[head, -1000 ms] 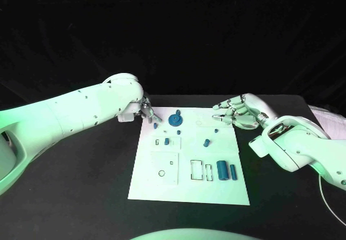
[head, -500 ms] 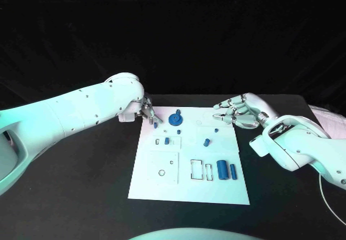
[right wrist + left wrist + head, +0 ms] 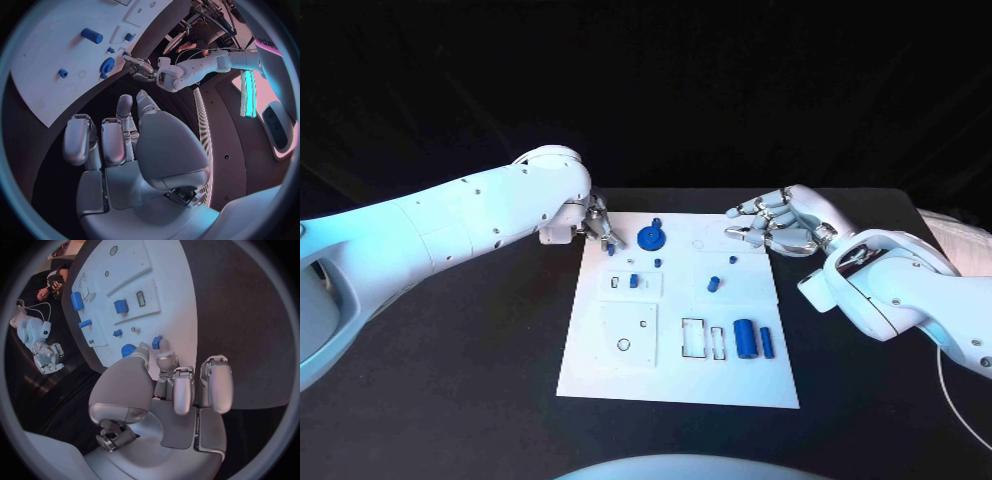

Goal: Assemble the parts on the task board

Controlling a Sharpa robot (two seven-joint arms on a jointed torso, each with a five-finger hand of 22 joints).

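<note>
Black matte table (image 3: 473, 380), dark backdrop. Flat white task board (image 3: 678, 370) lies mid-table with small blue parts: a round gear-like disc (image 3: 652, 238) near the far edge, a stubby cylinder (image 3: 744, 340) near the right side. Left hand (image 3: 596, 225) sits at the board's far-left corner, fingertips near a small blue piece (image 3: 157, 342). Right hand (image 3: 776, 225) hovers by the far-right corner, fingers curled loosely apart, holding nothing.

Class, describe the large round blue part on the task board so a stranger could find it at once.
Start at the white task board mid-table and go to its far edge. The blue gear sits there, near the left hand. It is the widest, roundest part; its neighbours are small pegs.
</note>
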